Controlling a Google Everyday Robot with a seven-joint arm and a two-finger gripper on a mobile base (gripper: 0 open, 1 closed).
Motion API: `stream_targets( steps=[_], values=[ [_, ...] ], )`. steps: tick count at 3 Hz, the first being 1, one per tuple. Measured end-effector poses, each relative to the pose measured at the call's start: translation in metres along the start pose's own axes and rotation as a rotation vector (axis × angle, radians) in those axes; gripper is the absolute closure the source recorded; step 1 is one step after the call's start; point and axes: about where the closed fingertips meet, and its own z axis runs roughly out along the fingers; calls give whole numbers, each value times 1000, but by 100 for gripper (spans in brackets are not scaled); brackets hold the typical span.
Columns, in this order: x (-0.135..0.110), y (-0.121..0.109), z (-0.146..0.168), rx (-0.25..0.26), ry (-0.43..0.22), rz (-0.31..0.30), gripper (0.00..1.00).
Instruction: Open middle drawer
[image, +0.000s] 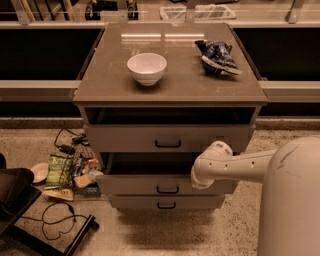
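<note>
The grey-beige cabinet (170, 85) has three drawers. The middle drawer (140, 184), with a small black handle (167, 189), stands pulled out, and a dark gap shows above its front. The top drawer (125, 137) is also out a little. The lowest drawer (135, 202) is out a little too. My white arm reaches in from the right. My gripper (199, 181) is at the right part of the middle drawer's front, to the right of the handle, mostly hidden by the wrist.
A white bowl (146, 68) and a blue chip bag (218, 56) lie on the cabinet top. Snack packets (60, 170), cables (55, 220) and a dark chair base (15, 200) lie on the floor at the left. A counter runs behind.
</note>
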Motion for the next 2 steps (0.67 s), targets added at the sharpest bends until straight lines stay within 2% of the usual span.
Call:
stream_targets(
  steps=[2],
  values=[
    [0, 0, -2, 0, 0, 0, 52]
  ],
)
